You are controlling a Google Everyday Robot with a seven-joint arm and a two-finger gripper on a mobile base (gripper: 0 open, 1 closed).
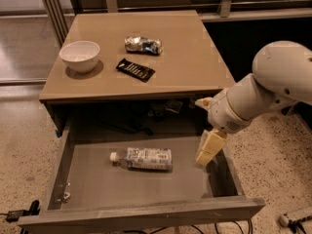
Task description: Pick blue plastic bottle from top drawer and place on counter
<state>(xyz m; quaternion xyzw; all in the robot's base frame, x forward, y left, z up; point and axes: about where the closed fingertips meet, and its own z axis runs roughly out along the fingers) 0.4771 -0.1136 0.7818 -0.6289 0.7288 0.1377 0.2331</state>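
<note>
The blue plastic bottle [144, 159] lies on its side in the middle of the open top drawer [92, 184], its white cap pointing left. My gripper [209, 150] hangs from the white arm at the right. It is inside the drawer's right end, apart from the bottle and a short way to its right, and holds nothing. The tan counter [190, 62] is above and behind the drawer.
On the counter stand a white bowl [80, 55] at the left, a silver-blue foil packet [143, 45] at the back middle and a flat black wrapper [135, 69] in front of it. Dark cables show under the counter behind the drawer. Speckled floor surrounds the cabinet.
</note>
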